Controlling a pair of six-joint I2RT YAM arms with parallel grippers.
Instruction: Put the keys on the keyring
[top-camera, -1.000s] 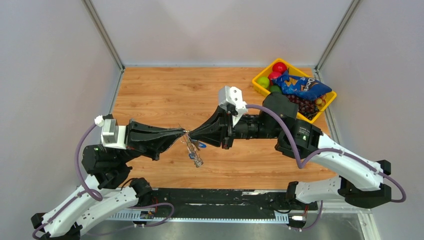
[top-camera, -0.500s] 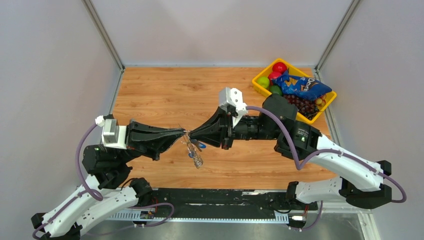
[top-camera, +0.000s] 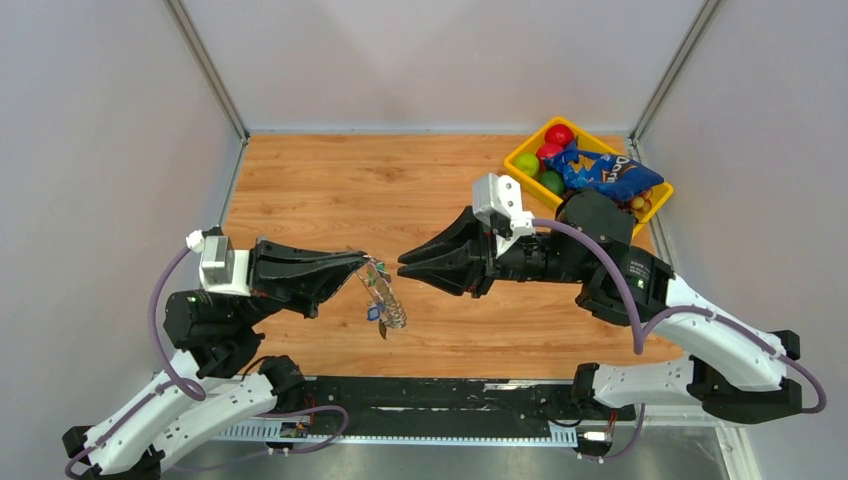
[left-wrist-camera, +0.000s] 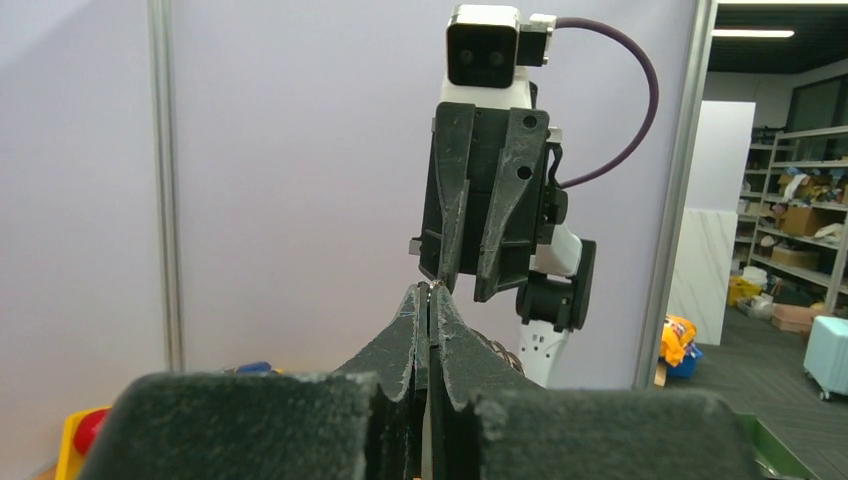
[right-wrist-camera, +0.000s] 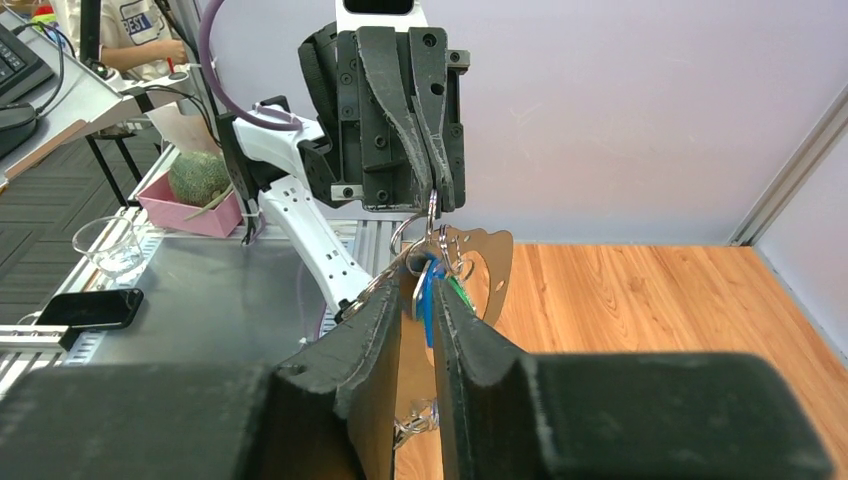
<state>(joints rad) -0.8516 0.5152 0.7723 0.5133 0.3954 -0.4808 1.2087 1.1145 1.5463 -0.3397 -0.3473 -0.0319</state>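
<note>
My left gripper (top-camera: 366, 262) is shut on the thin silver keyring (top-camera: 372, 268), held above the wooden table. The keys (top-camera: 378, 305), with blue and green caps, and the chain hang below it. In the right wrist view the ring (right-wrist-camera: 432, 210) shows pinched at the left fingertips, with a blue key (right-wrist-camera: 424, 290) and a green one dangling. My right gripper (top-camera: 402, 266) is open and empty, a short gap to the right of the ring, pointing at it. In the left wrist view only a glint of ring shows at my shut tips (left-wrist-camera: 430, 290).
A yellow bin (top-camera: 520, 160) at the back right holds fruit and a blue chips bag (top-camera: 605, 172). Grey walls close off the table on the left, back and right. The right arm's elbow sits beside the bin.
My right gripper has drawn back to the right, away from the left fingertips, and its jaws now stand apart. The keys hang from the left gripper alone and have shifted slightly left.
</note>
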